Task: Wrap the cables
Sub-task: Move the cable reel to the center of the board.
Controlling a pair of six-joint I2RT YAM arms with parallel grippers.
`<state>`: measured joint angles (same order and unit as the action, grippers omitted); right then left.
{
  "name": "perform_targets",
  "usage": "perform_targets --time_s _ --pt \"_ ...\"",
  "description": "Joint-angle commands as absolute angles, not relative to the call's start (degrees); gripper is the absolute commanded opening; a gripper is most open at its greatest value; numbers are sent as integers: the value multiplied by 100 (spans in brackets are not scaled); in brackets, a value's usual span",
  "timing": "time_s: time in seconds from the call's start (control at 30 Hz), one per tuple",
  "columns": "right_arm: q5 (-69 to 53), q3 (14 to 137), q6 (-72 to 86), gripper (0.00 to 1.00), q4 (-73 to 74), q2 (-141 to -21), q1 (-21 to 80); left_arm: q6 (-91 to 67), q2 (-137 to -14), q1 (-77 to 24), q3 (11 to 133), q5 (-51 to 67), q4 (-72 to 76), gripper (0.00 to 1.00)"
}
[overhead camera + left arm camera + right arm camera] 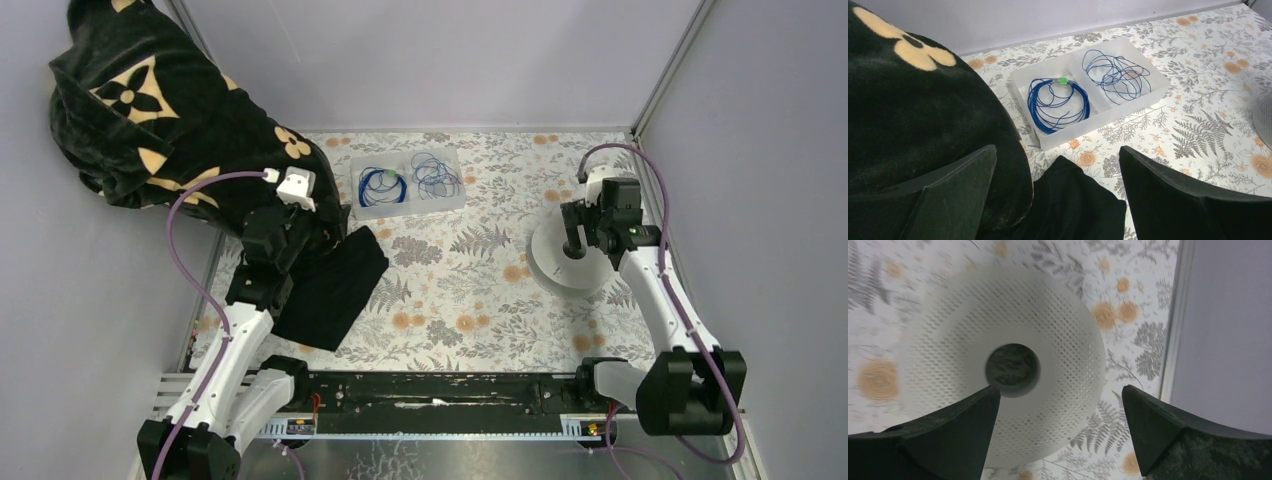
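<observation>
We see the cables (437, 176) in a white tray (1098, 120) by the table's (460, 290) far edge: one coil (1048, 112) with a green tag (1062, 80), its print unreadable, and one loose tangle (1118, 75). Our left gripper (1058, 150) and right gripper (1060, 387) gape empty, the right above a perforated disc (1058, 315).

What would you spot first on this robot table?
A black blanket with cream flower shapes is heaped at the far left. In the middle sits a white tray holding a neat coil of blue cable in its left half and a tangled bunch in its right. On the right, the open right gripper hangs over a white disc full of tiny holes.
</observation>
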<state>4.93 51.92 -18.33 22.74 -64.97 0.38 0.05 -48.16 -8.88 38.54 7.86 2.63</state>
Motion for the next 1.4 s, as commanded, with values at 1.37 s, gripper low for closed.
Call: perform_targets --time_s 1.37 --pt "-130 5085 -2336 99 2610 -7619 3111 655 -5464 -861 3909 2002 410 100"
